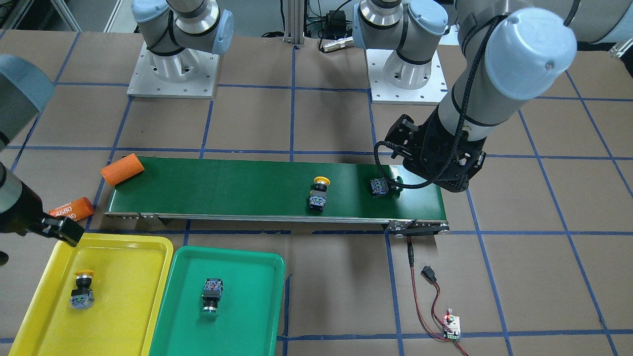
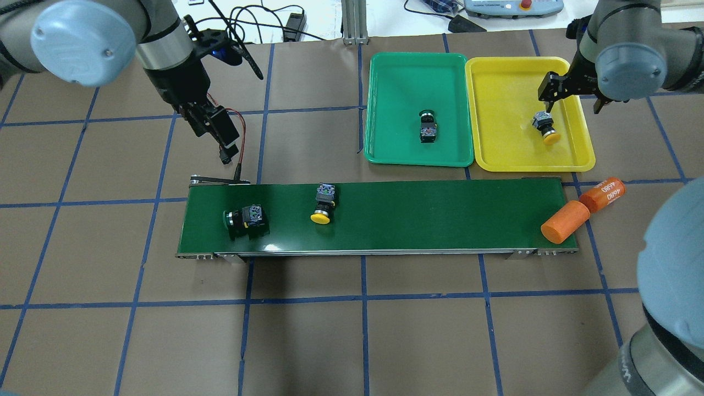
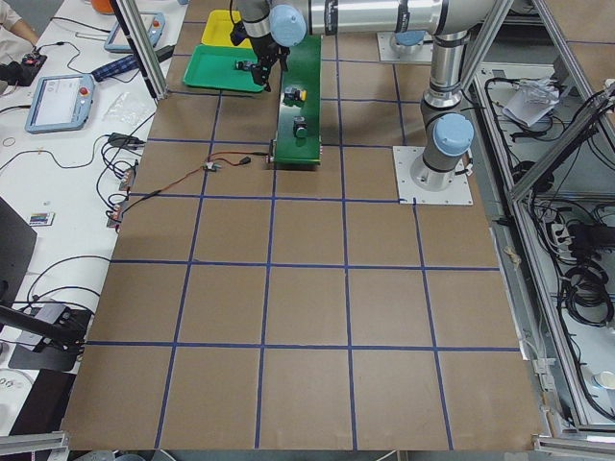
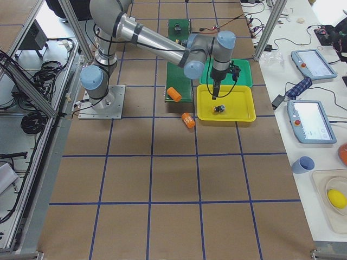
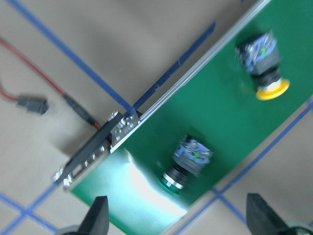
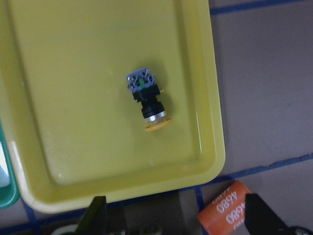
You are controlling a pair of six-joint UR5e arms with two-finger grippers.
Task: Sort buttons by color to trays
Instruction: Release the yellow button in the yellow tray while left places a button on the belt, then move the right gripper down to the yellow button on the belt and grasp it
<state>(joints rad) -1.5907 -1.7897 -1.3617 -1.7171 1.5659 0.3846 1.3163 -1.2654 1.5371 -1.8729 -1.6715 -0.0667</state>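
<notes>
A yellow button point(image 2: 544, 126) lies in the yellow tray point(image 2: 495, 110), and a green button point(image 2: 428, 126) lies in the green tray point(image 2: 396, 82). On the dark-green belt lie a green button point(image 2: 246, 216) near its left end and a yellow button point(image 2: 323, 202) to its right. My left gripper point(image 2: 226, 147) is open and empty, above the table just beyond the belt's left end; its wrist view shows both belt buttons, the green one point(image 5: 190, 161) nearer. My right gripper point(image 2: 572, 103) is open and empty above the yellow tray, and its wrist view shows the yellow button point(image 6: 148, 105) lying free.
The conveyor belt point(image 2: 440, 220) runs across the middle of the table. One orange cylinder point(image 2: 564, 221) lies on its right end and another marked "4680" point(image 2: 604, 193) beside it. A red-black cable with a connector point(image 1: 428, 275) and a small circuit board point(image 1: 451, 327) lie by the belt's left end.
</notes>
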